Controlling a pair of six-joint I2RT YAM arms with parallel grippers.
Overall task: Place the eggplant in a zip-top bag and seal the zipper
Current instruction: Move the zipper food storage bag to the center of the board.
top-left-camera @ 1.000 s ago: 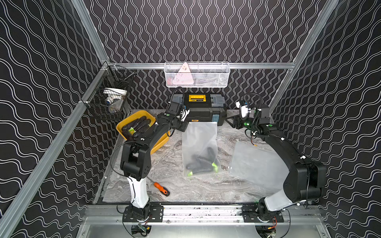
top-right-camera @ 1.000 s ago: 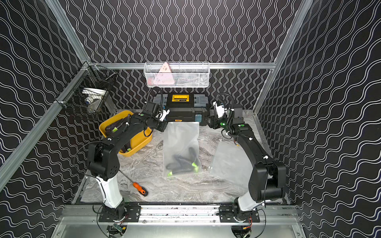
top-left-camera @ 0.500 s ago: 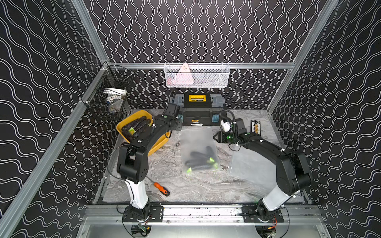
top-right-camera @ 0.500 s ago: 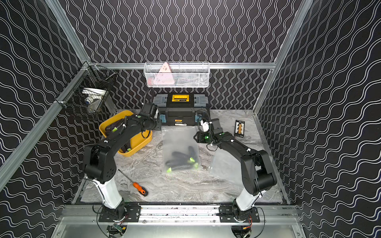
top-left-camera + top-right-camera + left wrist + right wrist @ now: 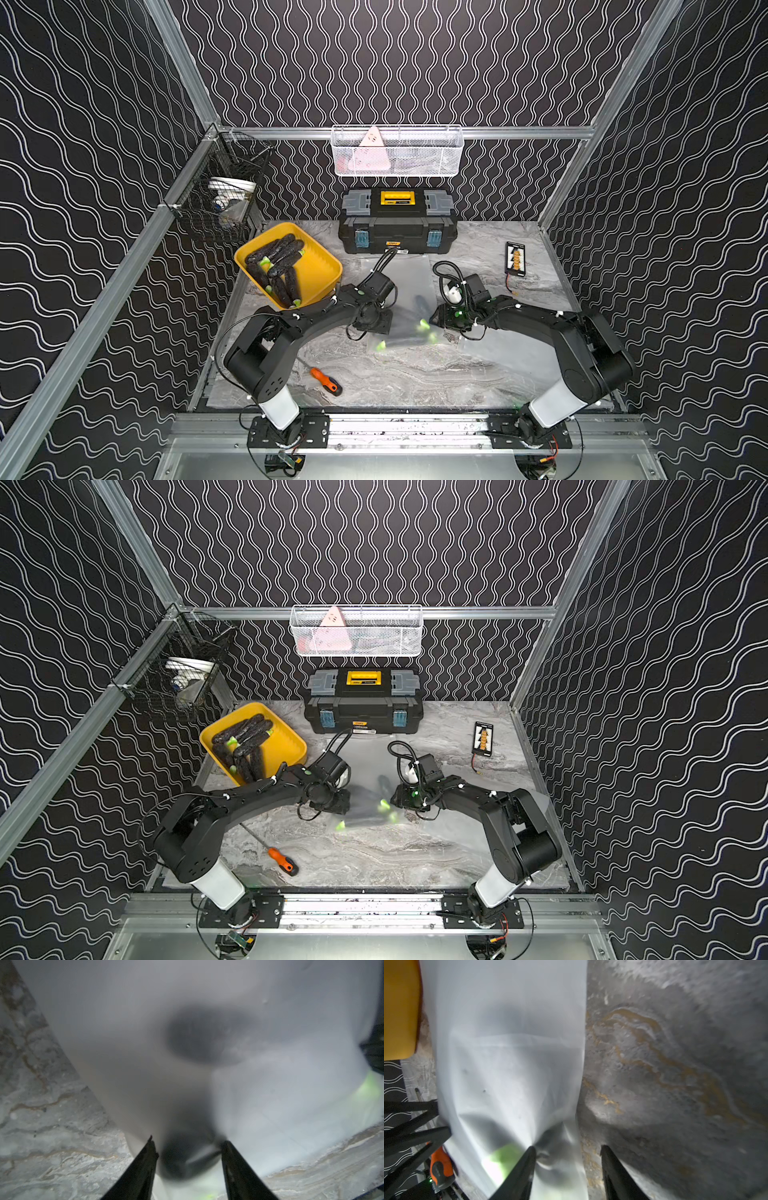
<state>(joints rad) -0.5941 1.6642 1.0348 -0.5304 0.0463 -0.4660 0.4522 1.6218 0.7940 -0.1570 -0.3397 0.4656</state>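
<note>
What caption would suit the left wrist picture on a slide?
Open left gripper poised over the frosted bag, dark eggplant blurred inside.

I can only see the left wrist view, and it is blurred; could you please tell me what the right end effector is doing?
Observer: The right end effector is down at the zip-top bag, jaws apart straddling its side edge.
Operator: Thanks. Is anything left to pack?
Observer: Several eggplants lie in the yellow tray beside the left arm.
Operator: Any other bag?
Observer: A second bag lies flat under the right arm.
</note>
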